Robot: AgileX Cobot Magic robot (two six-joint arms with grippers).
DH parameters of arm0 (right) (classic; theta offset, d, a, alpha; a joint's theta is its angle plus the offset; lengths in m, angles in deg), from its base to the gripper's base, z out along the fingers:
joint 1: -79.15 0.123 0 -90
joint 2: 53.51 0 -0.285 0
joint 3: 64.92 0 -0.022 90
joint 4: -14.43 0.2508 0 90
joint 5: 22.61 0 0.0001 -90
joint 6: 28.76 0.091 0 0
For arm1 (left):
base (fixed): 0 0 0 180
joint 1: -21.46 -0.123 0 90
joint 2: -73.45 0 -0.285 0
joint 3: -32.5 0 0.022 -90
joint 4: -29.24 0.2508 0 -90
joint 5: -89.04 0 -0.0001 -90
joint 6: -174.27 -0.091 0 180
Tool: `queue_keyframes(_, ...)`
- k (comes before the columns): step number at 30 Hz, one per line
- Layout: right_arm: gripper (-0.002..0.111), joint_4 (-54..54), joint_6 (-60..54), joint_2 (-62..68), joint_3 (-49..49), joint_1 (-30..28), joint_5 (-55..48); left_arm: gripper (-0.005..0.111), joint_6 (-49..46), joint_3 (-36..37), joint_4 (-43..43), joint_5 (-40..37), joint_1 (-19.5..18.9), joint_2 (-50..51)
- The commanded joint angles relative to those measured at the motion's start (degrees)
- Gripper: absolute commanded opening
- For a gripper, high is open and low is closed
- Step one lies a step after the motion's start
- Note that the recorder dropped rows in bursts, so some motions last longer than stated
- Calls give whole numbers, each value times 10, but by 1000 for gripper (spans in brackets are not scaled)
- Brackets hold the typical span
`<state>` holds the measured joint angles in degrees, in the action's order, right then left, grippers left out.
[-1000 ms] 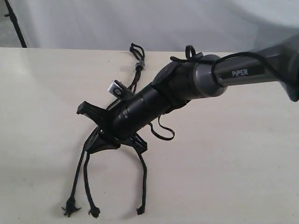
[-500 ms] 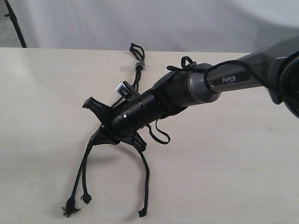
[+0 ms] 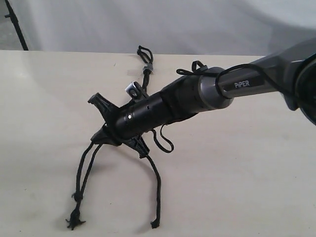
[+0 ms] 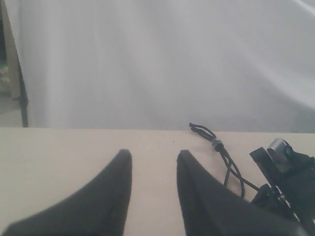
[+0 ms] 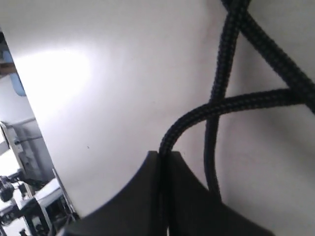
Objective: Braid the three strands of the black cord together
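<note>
Exterior view shows the pale table [image 3: 247, 177] crossed by the right arm [image 3: 212, 91], whose wrist has swung leftward and slightly up over the past second. The black cord [image 3: 146, 79] lies stretched beneath it. Its grey band [image 3: 147, 68] and end loops sit unmoved at the far side, and the three strands [image 3: 157, 190] trail toward the near edge. My right gripper [image 5: 163, 158] is clamped tight on one strand [image 5: 197, 117], which runs straight into the closed jaws in the right wrist view. The pull has drawn the middle strand's tip [image 3: 77, 196] up and over to the leftmost strand [image 3: 84, 170]. Those two now run touching or crossing, I cannot tell which, while the third lies apart on the right. I judge this a single crossing under way, with the braid barely begun. My left gripper [image 4: 152, 156] hangs part-open and empty, well clear of the cord.
</note>
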<state>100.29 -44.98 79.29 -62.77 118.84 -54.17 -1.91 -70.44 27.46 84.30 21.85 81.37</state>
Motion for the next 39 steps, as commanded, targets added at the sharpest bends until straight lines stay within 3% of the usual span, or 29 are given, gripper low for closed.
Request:
queue_keyframes(1,1,72,-30,0,-2,-3,52,31,0,2,1,6,3,-1)
queue_keyframes(10,1,78,-30,0,-2,-3,175,31,0,2,1,6,3,-1)
queue_keyframes(17,1,76,-101,0,-6,-6,254,31,0,2,1,6,3,-1)
queue_keyframes(28,1,6,-124,0,-55,-121,109,31,0,2,1,6,3,-1)
queue_keyframes(36,1,-37,-122,0,-55,-54,137,31,0,2,1,6,3,-1)
queue_keyframes(39,8,-89,-121,0,-55,-20,181,31,0,2,1,6,3,-1)
